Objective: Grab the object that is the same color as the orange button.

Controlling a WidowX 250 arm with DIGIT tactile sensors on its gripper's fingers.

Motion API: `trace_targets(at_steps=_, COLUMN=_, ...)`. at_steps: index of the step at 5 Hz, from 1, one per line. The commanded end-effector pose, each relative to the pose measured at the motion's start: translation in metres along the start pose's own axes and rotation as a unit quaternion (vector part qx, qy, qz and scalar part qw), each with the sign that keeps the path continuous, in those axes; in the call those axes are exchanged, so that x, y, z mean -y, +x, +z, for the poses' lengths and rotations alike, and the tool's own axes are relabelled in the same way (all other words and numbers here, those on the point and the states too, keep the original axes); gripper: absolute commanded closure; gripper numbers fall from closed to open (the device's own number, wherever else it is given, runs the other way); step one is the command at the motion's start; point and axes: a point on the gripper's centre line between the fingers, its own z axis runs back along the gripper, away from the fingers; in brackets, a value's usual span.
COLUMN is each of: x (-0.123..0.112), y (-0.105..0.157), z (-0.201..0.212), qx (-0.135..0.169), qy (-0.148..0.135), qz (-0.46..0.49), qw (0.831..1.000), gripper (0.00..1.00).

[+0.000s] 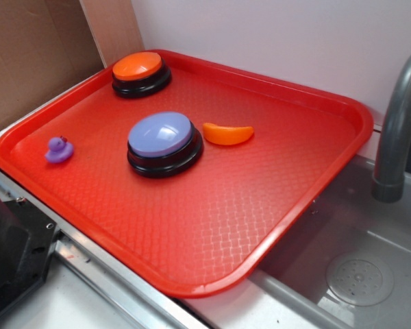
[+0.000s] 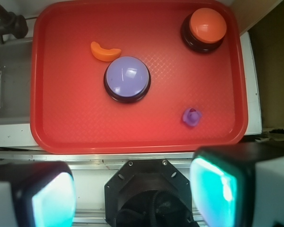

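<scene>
A red tray (image 1: 288, 205) lies beside a grey sink (image 1: 359, 274) with a faucet (image 1: 397, 130). On the tray, the orange button (image 1: 138, 68) stands at one corner, and the lavender button (image 1: 163, 139) is near the middle. The orange crescent (image 1: 227, 133) lies just beside the lavender button. A purple duck (image 1: 58, 149) sits apart near a rim. The end effector (image 2: 132, 189) is wide open and holds nothing, above the tray's edge.
</scene>
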Motion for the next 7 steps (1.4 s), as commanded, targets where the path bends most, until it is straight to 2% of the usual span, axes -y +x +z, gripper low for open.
trace_targets(at_steps=1, x=0.0, y=0.0, z=0.0, qx=0.0, qy=0.0, qz=0.0, qw=1.0, gripper=0.0)
trace_targets(at_steps=2, x=0.006, y=0.023, z=-0.013, qx=-0.003, qy=0.02, qz=-0.049, qw=0.999, gripper=0.0)
trace_targets(at_steps=3, x=0.017, y=0.052, z=-0.035, qx=-0.031, qy=0.039, qz=-0.105, qw=0.993, gripper=0.0)
trace_targets(at_steps=5, x=0.027, y=0.098, z=-0.091, qx=-0.018, qy=0.02, qz=-0.193, qw=0.981, gripper=0.0)
trace_targets(at_steps=7, x=0.044, y=0.132, z=-0.145, qx=-0.006, qy=0.03, qz=-0.25, qw=0.968, gripper=0.0)
